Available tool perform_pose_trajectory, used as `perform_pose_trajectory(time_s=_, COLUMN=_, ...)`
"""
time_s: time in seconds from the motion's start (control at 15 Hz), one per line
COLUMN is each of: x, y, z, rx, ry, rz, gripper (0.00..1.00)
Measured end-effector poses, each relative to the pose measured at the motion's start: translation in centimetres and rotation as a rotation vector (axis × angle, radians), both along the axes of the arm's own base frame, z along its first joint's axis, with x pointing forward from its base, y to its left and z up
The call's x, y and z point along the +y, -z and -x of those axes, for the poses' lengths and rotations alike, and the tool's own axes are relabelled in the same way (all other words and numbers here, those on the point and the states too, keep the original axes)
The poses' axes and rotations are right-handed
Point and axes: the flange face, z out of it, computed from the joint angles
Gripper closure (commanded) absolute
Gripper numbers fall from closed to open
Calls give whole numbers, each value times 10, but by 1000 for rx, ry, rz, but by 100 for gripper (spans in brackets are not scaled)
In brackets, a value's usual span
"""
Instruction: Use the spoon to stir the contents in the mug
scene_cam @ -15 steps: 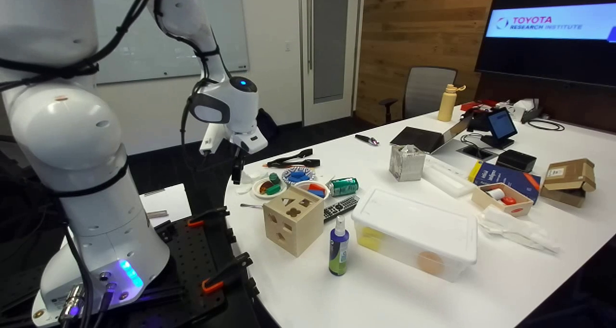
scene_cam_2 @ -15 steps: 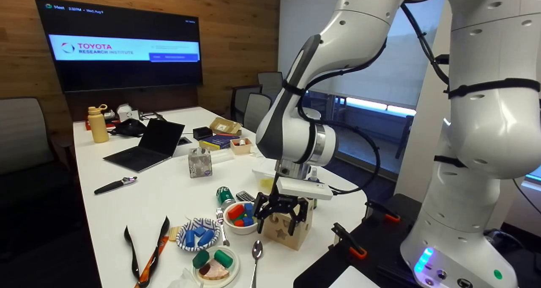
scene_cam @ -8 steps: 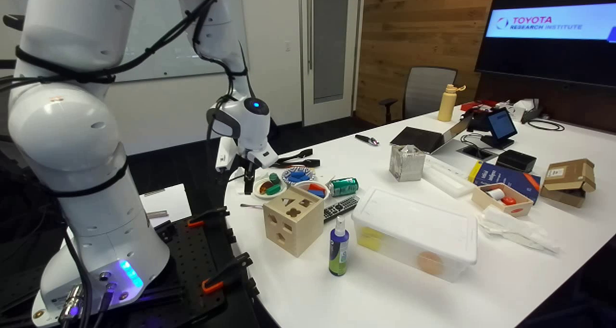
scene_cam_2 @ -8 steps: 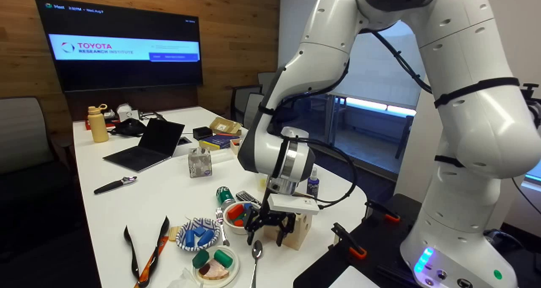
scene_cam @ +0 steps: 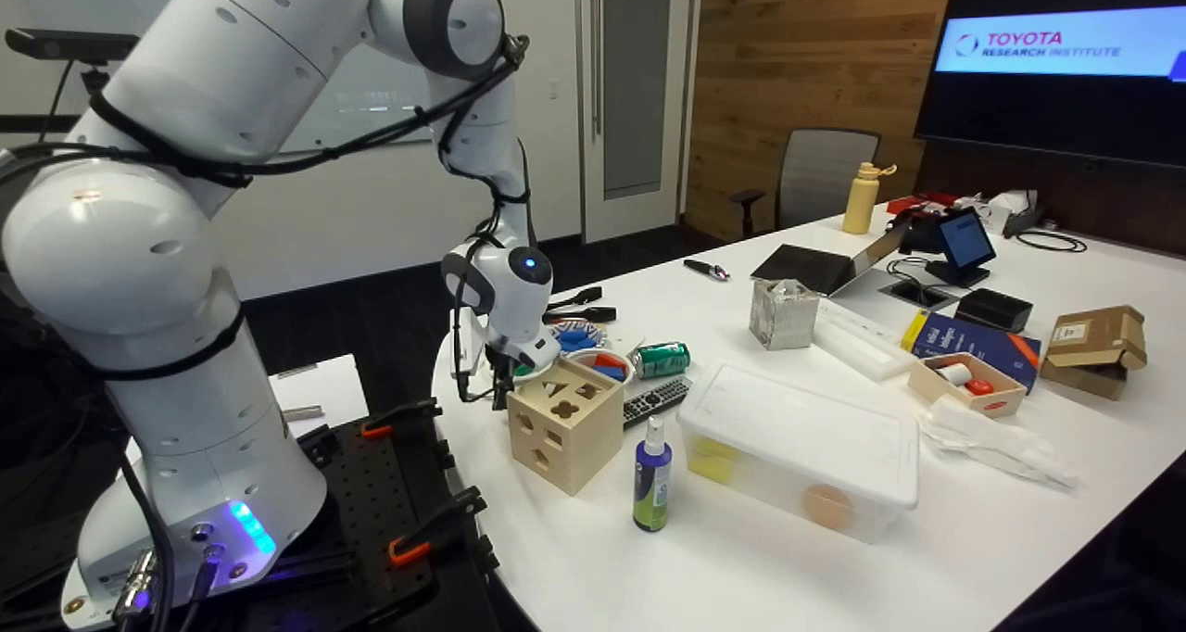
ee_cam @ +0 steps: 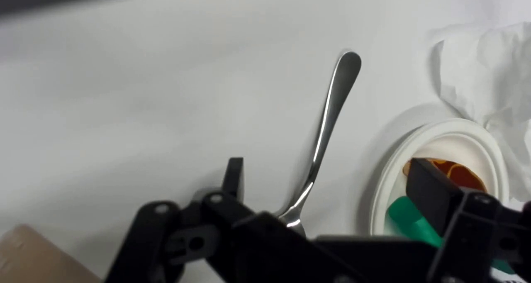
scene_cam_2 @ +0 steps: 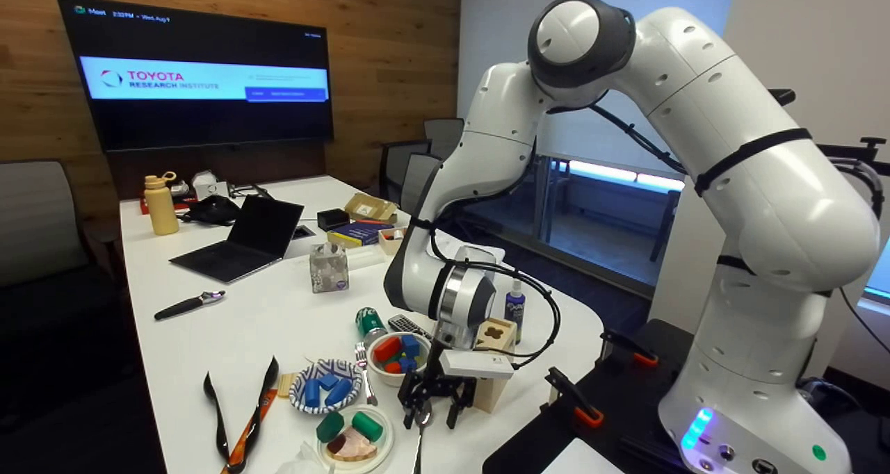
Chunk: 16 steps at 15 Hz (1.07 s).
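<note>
A metal spoon [scene_cam_2: 418, 450] lies on the white table; its handle also shows in the wrist view [ee_cam: 326, 129], while its bowl is hidden there behind my gripper's linkage. My gripper [scene_cam_2: 430, 418] is open and empty, low over the spoon's bowl end. In the wrist view the gripper [ee_cam: 327, 167] has its fingers apart, with the spoon's neck between them, nearer the left finger and not gripped. No mug is plainly seen. A white bowl [scene_cam_2: 389, 377] with red, blue and green blocks stands just behind the gripper.
A white plate [ee_cam: 378, 200] with green pieces is under the right finger's side. A wooden shape cube [scene_cam: 567, 428] stands close beside the gripper. A patterned bowl [scene_cam_2: 325, 407], a fork [scene_cam_2: 368, 380], a green can [scene_cam: 662, 360] and black tongs [scene_cam_2: 259, 418] lie nearby.
My gripper has come down and across, from higher above the table to over the spoon. It stays open. The objects on the table have not moved.
</note>
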Motion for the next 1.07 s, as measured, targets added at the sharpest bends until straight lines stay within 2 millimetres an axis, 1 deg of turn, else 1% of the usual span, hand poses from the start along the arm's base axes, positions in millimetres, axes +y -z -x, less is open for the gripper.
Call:
perform_pose_trajectory(time_s=0.13, x=0, y=15, z=-3, rx=1, ry=-19, rz=-18, gripper=0)
perform_pose_trajectory(time_s=0.33, x=1, y=29, z=-5, rx=-2, ry=-29, rz=-41, gripper=0)
perform_pose_trajectory(time_s=0.4, x=1, y=31, z=-5, rx=-2, ry=-30, rz=-46, gripper=25)
perform_pose_trajectory(time_s=0.47, x=1, y=31, z=-5, rx=-2, ry=-26, rz=-48, gripper=28)
perform_pose_trajectory(time_s=0.53, x=1, y=31, z=-5, rx=-2, ry=-23, rz=-51, gripper=34)
perform_pose_trajectory(time_s=0.8, x=3, y=30, z=-6, rx=-1, ry=-19, rz=-59, gripper=67)
perform_pose_trajectory(time_s=1.07, x=6, y=30, z=-6, rx=-2, ry=-21, rz=-62, gripper=97)
